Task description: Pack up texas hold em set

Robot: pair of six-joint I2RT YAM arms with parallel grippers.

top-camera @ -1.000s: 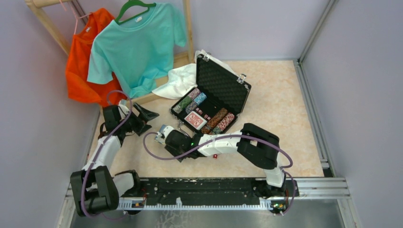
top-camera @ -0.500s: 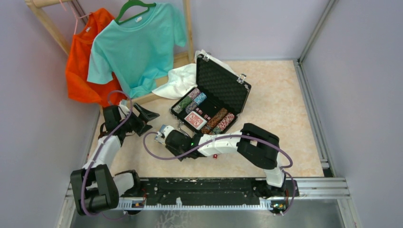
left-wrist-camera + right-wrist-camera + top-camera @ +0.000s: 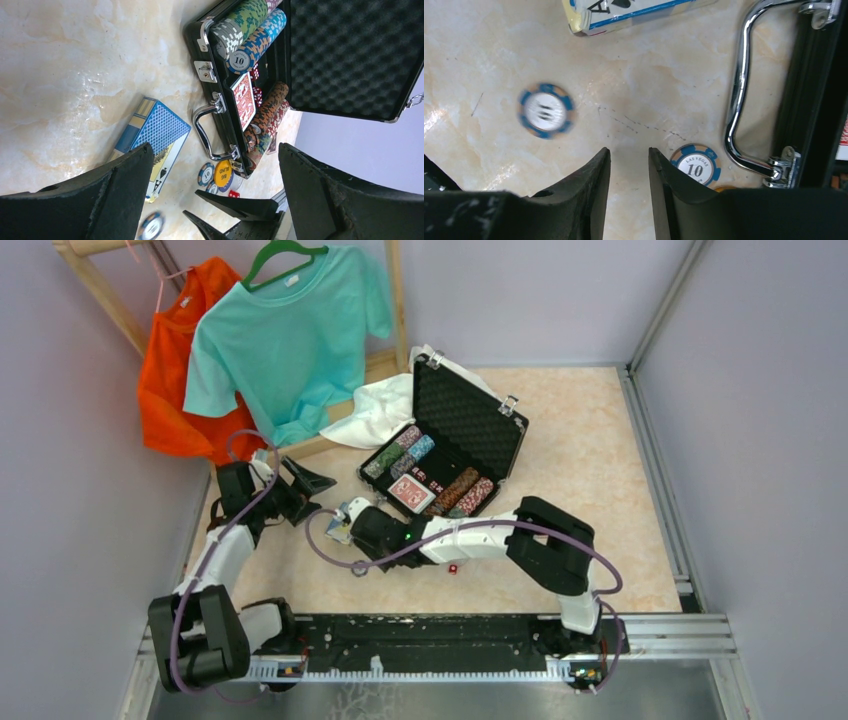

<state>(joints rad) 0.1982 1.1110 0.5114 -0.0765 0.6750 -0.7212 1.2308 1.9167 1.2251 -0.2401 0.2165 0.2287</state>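
The black case (image 3: 465, 415) stands open mid-table, with chip rows and a red deck inside. A blue card deck (image 3: 150, 132) and at least 3 loose blue chips, 1 blurred (image 3: 545, 110) and 2 by a yellow chip, lie beside its handle (image 3: 739, 90). The right gripper (image 3: 629, 155) hovers between the chips, fingers narrowly apart and empty. The left gripper (image 3: 215, 150) is spread wide and empty. Recommended: widen, centre over 1 chip, and pinch its rim squarely.
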